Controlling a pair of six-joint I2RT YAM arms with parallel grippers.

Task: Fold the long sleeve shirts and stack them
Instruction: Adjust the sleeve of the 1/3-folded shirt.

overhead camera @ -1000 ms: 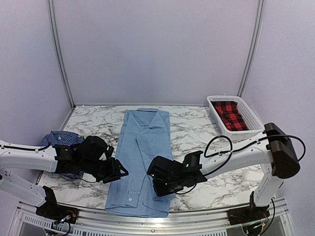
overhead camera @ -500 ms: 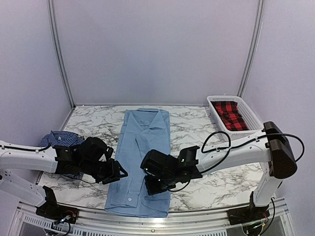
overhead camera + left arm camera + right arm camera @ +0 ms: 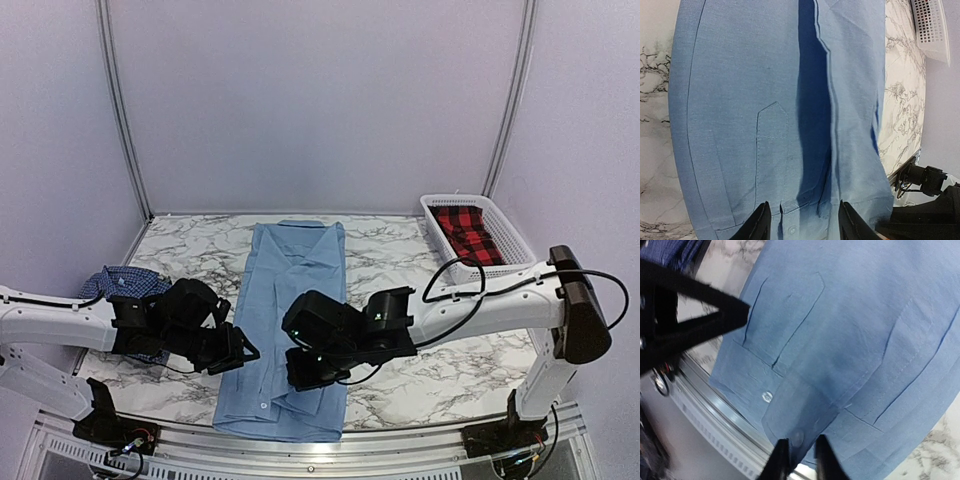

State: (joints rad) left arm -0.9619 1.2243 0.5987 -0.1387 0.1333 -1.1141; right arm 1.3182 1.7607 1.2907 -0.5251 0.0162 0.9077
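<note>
One long sleeve shirt, plain light blue, lies folded lengthwise down the middle of the marble table. The other long sleeve shirt, dark blue with a fine check, is crumpled at the left behind my left arm. My left gripper stands open at the light blue shirt's left edge; in the left wrist view its gripper straddles the cloth near a buttoned cuff. My right gripper is low over the shirt's near end. In the right wrist view this gripper is shut on a sleeve cuff.
A white basket holding red and black plaid cloth stands at the back right. The table's metal front rail runs just below the shirt's hem. Bare marble lies on both sides of the light blue shirt.
My right gripper has moved left across the shirt's near end and closed on the cuff, drawing cloth with it. The left arm has stayed in place.
</note>
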